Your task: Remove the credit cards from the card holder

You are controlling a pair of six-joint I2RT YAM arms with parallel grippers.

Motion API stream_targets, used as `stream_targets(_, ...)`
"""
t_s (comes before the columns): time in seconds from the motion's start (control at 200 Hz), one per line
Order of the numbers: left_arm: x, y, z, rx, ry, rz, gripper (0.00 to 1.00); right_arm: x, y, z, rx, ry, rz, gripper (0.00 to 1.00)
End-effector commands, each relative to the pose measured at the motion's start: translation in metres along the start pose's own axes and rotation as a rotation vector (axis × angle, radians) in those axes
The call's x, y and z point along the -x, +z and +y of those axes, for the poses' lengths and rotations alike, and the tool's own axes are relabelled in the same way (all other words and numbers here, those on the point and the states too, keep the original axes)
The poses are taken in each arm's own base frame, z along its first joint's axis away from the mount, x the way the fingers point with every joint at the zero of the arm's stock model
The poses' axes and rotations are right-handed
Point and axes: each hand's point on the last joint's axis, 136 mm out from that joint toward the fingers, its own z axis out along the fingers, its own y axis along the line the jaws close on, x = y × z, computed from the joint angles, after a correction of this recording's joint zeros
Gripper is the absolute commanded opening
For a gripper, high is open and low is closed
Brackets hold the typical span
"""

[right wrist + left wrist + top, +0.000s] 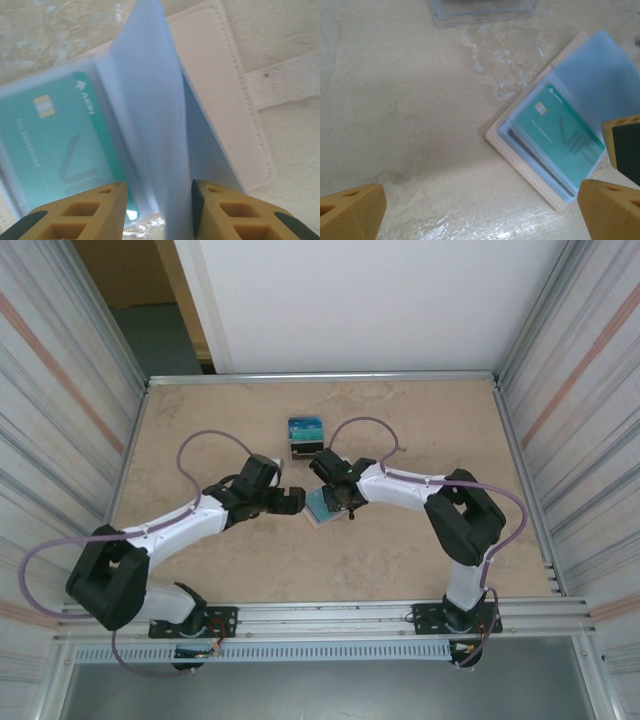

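Note:
The cream card holder (pixel 318 508) lies open on the table between my two grippers. In the left wrist view its stitched edge (pixel 520 160) frames pale-blue sleeves, with a teal credit card (pixel 560 137) on top and a dark card edge (pixel 530 156) beneath it. My left gripper (pixel 480 215) hovers wide open just left of the holder, holding nothing. My right gripper (pixel 159 210) is over the holder, its jaws partly apart. A pale-blue sleeve leaf (pixel 150 110) stands up between them, resting against the right pad only. The teal card (pixel 50 145) lies left of that leaf, the cream cover (pixel 215 85) right of it.
A small clear box (pixel 305 437) holding blue and teal cards stands just beyond the holder; its near wall (pixel 482 10) is at the top of the left wrist view. Metal rails and corrugated walls bound the beige table (pixel 420 430).

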Motion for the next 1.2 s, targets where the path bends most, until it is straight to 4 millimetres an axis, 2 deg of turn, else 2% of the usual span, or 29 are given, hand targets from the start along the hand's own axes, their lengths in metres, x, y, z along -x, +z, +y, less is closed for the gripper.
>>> stream_targets(0.0,0.002,0.005,-0.001,0.061,0.08,0.018,0.99,0.008,-0.008,-0.015,-0.028,0.031,-0.025,0.38)
stream_targets(0.165,-0.005,0.02,-0.01,0.067,0.107,0.058,0.97,0.016,-0.002,-0.029,-0.037,0.054,-0.026,0.36)
stream_targets(0.321,-0.011,0.032,-0.012,0.063,0.098,0.083,0.84,0.017,0.012,-0.037,-0.011,0.081,0.003,0.33)
stream_targets(0.581,-0.02,0.052,-0.022,-0.012,0.039,0.128,0.65,-0.003,0.035,-0.039,0.013,0.106,0.094,0.25)
stream_targets(0.752,-0.02,0.059,-0.019,-0.017,0.025,0.131,0.6,-0.02,0.031,-0.034,0.021,0.132,0.128,0.23)
stream_targets(0.982,-0.015,0.064,-0.014,-0.013,0.026,0.121,0.55,-0.04,0.014,-0.022,-0.007,0.138,0.142,0.23)
stream_targets(1.193,-0.01,0.074,-0.011,-0.032,0.008,0.122,0.48,-0.041,0.003,-0.017,0.018,0.186,0.123,0.23)
